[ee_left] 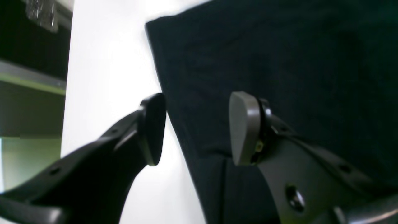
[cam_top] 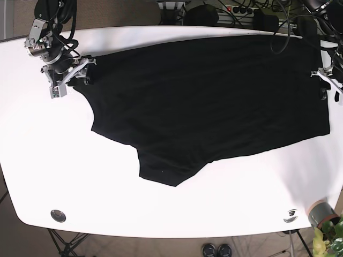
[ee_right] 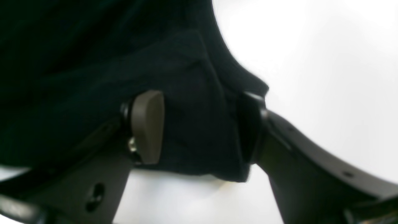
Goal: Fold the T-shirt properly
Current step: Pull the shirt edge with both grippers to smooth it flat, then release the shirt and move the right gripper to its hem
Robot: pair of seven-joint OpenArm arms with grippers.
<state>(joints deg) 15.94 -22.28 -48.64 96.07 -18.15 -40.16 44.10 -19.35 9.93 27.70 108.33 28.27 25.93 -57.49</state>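
Observation:
A black T-shirt point(cam_top: 214, 101) lies spread across the white table point(cam_top: 107, 203), one sleeve pointing toward the front edge. At the shirt's left corner my right gripper point(cam_top: 72, 76) stands open. Up close, its fingers point(ee_right: 147, 127) have a bunched fold of the shirt point(ee_right: 192, 102) lying between them, and the right gripper point(ee_right: 199, 127) does not pinch it. My left gripper point(cam_top: 326, 83) is at the shirt's right edge. In the left wrist view the left gripper point(ee_left: 199, 129) is open and straddles the cloth's edge point(ee_left: 279, 62), one finger over bare table.
Cables and a power strip point(cam_top: 238, 9) run along the table's far edge. A small potted plant point(cam_top: 324, 217) stands at the front right corner. Two round grommets point(cam_top: 58, 215) sit near the front edge. Dark shelving point(ee_left: 31, 93) shows beyond the table's side.

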